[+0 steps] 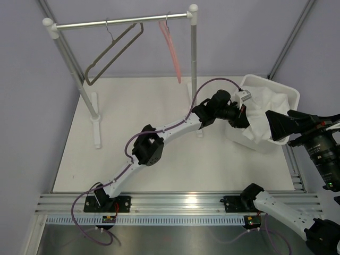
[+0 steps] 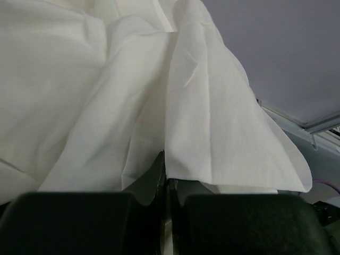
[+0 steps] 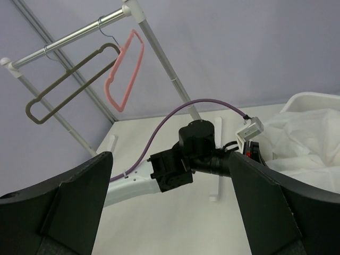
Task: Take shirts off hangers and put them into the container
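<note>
A white shirt [image 1: 261, 114] lies bunched in the white container [image 1: 279, 87] at the right and hangs over its near left rim. My left gripper [image 1: 242, 118] reaches in at that rim. In the left wrist view it [image 2: 167, 159] is shut on a fold of the white shirt [image 2: 207, 117]. My right gripper [image 1: 276, 121] hovers open at the container's right side, holding nothing; its wrist view shows the gripper [image 3: 170, 156] wide open, facing the left arm. The grey-brown hanger [image 1: 114, 50] and the pink hanger [image 1: 172, 50] hang bare on the rail.
The silver rail [image 1: 122, 21] with white knobs stands on two posts; its right post [image 1: 194, 69] rises just left of my left wrist. A purple cable [image 1: 199, 90] loops over the left arm. An aluminium track [image 1: 175, 204] runs along the near table edge.
</note>
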Tool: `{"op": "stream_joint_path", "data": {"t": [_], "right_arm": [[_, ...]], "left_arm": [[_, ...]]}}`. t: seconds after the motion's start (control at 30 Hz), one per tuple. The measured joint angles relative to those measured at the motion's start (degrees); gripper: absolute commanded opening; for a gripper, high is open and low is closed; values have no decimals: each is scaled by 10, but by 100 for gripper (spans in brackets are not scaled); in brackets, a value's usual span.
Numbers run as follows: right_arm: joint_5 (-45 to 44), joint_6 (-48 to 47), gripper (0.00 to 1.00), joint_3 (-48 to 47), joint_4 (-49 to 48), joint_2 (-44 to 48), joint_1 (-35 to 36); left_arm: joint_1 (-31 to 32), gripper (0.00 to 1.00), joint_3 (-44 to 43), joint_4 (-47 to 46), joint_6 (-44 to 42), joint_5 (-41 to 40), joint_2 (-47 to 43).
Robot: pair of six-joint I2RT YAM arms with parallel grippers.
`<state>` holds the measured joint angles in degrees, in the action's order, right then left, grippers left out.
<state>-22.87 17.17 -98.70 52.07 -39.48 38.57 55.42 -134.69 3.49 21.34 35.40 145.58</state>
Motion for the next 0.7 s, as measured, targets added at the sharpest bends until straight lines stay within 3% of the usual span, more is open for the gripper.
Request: {"op": "stream_joint_path", "data": {"t": [0.1,0.2,0.33,0.53,0.63,0.7], "right_arm": [[0,1,99,4,-2,5,0],[1,2,99,15,-4,9,0],[5,6,99,32,-4,10,0],[11,9,99,56,-4,10,0],[10,9,99,71,-5,10,0],[8,9,99,83,-5,11,0]], "left_arm": [[-16,11,-3,20,22,7,0],[-24,31,13,15,32,13,-9],[-26,65,47,11,40,13,-31],[-24,77,59,27,37,-2,-53],[-21,97,41,48,20,-23,-64],[-22,99,28,60,12,-40,-75]]}}
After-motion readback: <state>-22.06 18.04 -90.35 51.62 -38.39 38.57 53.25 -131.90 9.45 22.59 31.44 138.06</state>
